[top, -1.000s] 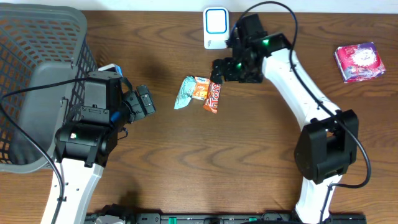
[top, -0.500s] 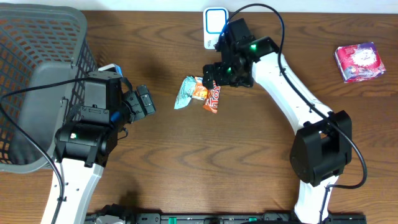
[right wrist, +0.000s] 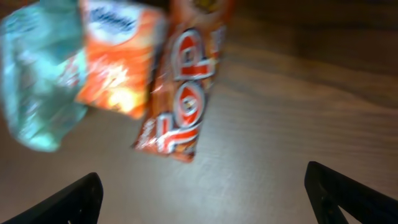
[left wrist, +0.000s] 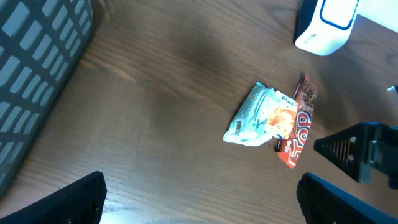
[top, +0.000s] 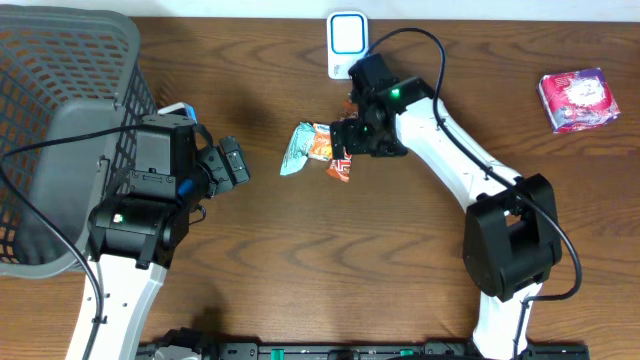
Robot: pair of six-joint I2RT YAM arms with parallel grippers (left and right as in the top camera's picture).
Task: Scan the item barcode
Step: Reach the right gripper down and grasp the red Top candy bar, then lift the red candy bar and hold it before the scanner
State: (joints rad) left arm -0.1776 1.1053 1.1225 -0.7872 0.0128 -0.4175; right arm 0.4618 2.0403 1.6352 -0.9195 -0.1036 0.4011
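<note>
The red snack wrapper (top: pixel 341 167) lies on the worktop (top: pixel 400 260), touching the teal and orange packet (top: pixel 303 147) on its left, near the white scanner (top: pixel 346 40). The right gripper (top: pixel 348 135) hangs just above the wrapper, jaws wide open and empty. The wrapper's long axis runs across the line between the two fingers, so I judge they can close on its narrow width. The right arm reaches forward and bends down over it. The left gripper (top: pixel 235 164), also open, is well apart, beside the basket (top: pixel 60 60)
</note>
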